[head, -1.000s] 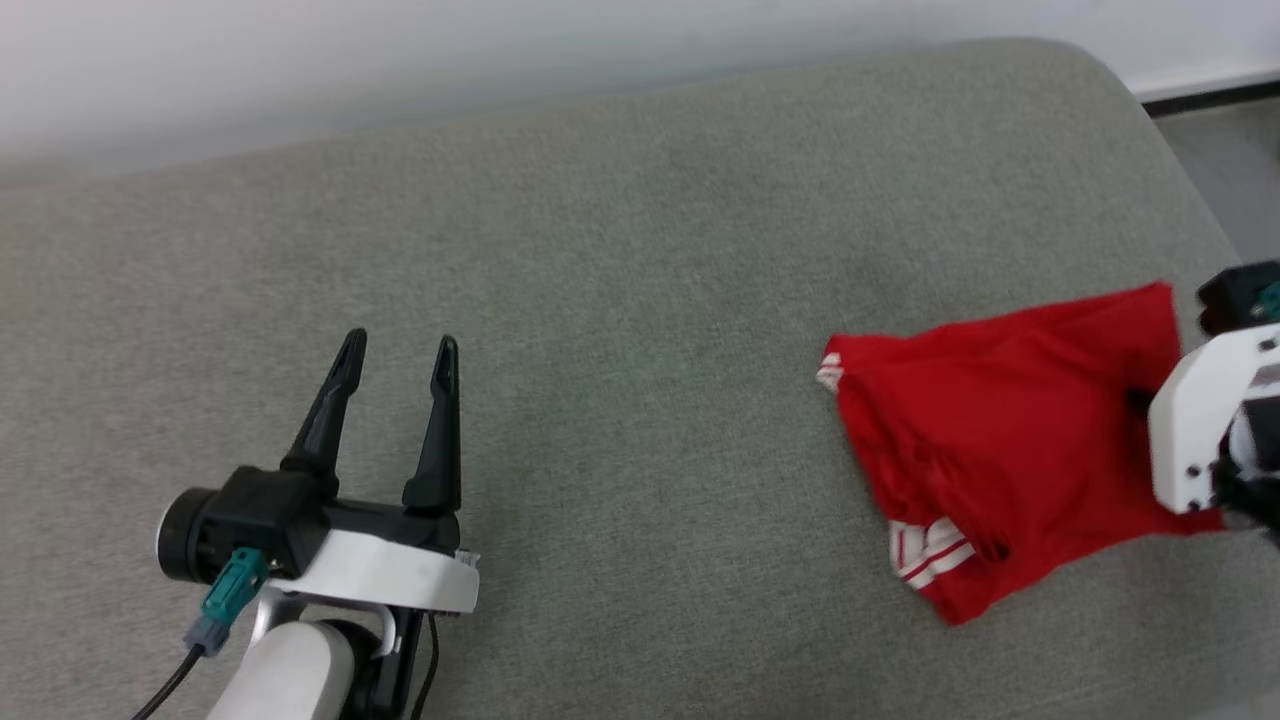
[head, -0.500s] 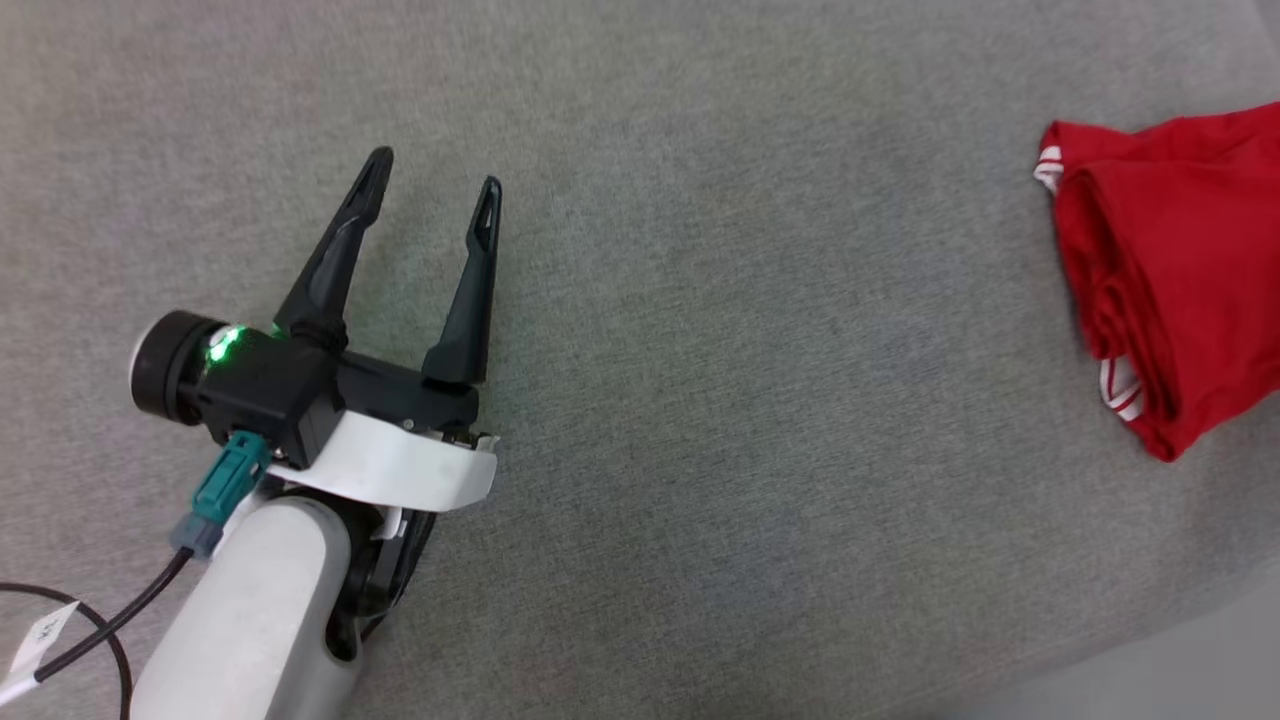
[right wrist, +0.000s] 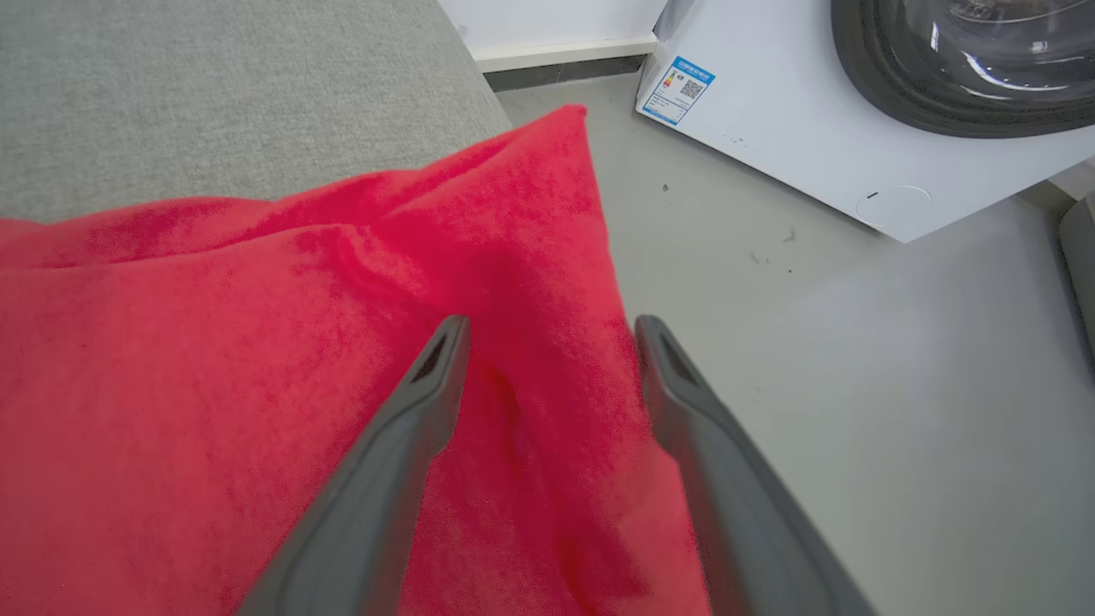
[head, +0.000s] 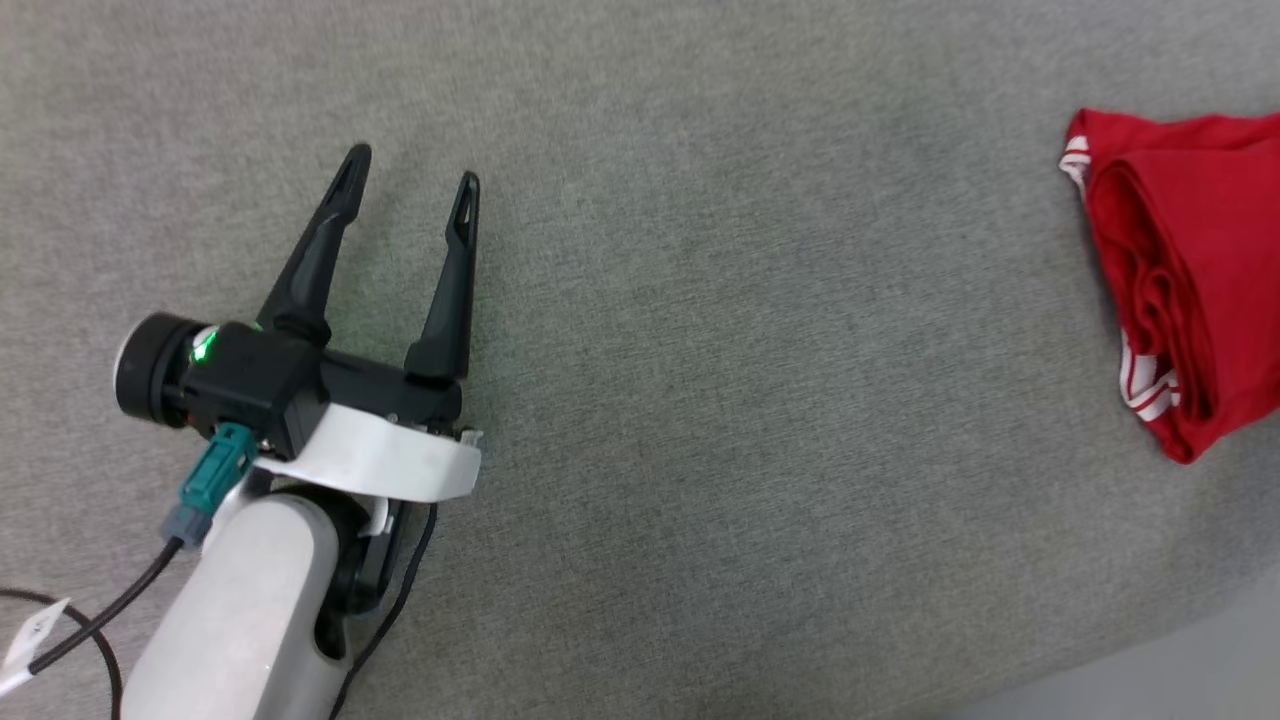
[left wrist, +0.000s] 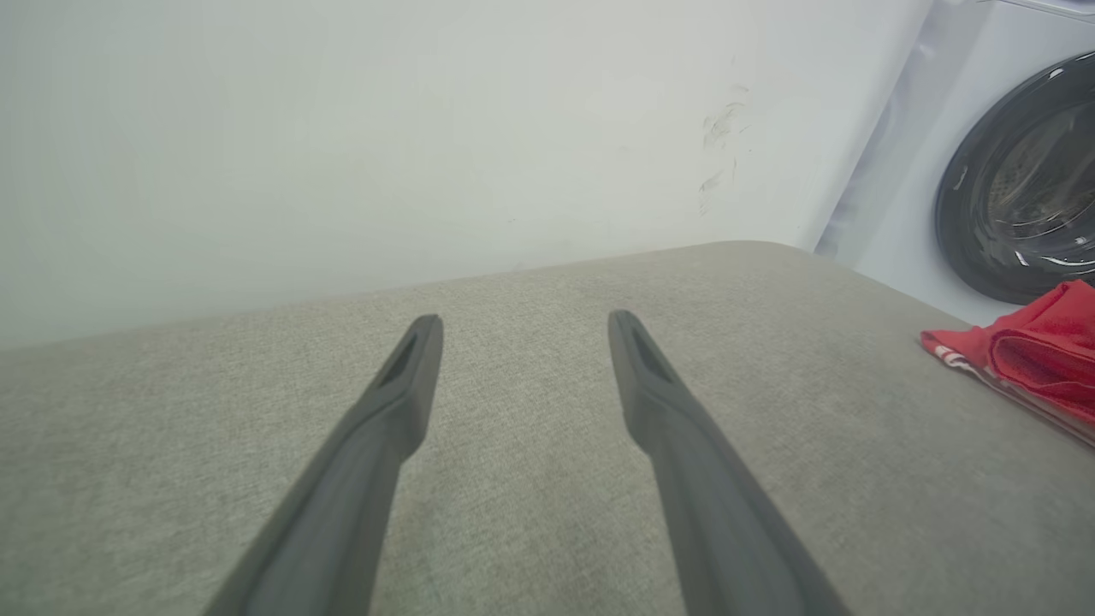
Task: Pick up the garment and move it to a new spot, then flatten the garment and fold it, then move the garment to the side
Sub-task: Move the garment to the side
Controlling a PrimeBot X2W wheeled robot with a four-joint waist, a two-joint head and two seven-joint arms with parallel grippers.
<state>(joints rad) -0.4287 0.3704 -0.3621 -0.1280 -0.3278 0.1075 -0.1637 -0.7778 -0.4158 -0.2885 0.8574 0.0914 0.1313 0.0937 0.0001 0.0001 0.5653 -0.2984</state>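
Note:
The garment [head: 1190,280] is a folded red bundle with white-and-red striped trim, lying at the right side of the grey padded surface [head: 700,350]. In the right wrist view my right gripper [right wrist: 552,321] is open, its fingers spread just over the garment [right wrist: 214,359] near its far corner, by the surface's edge. My left gripper [head: 412,165] hovers open and empty above the grey surface, far to the left of the garment. In the left wrist view my left gripper [left wrist: 523,318] points toward the wall, with the garment [left wrist: 1039,351] at the right edge.
A white washing machine [right wrist: 813,128] with a dark round door stands on the grey floor [right wrist: 855,385] beyond the surface's right end. It also appears as a washing machine [left wrist: 1018,188] past the garment. A pale wall [left wrist: 342,128] backs the surface. A black cable [head: 90,625] trails off my left arm.
The head camera has tilted down and turned, so the garment now sits at the picture's right edge. My right gripper has opened at the garment's edge. The left gripper has moved lower, still open.

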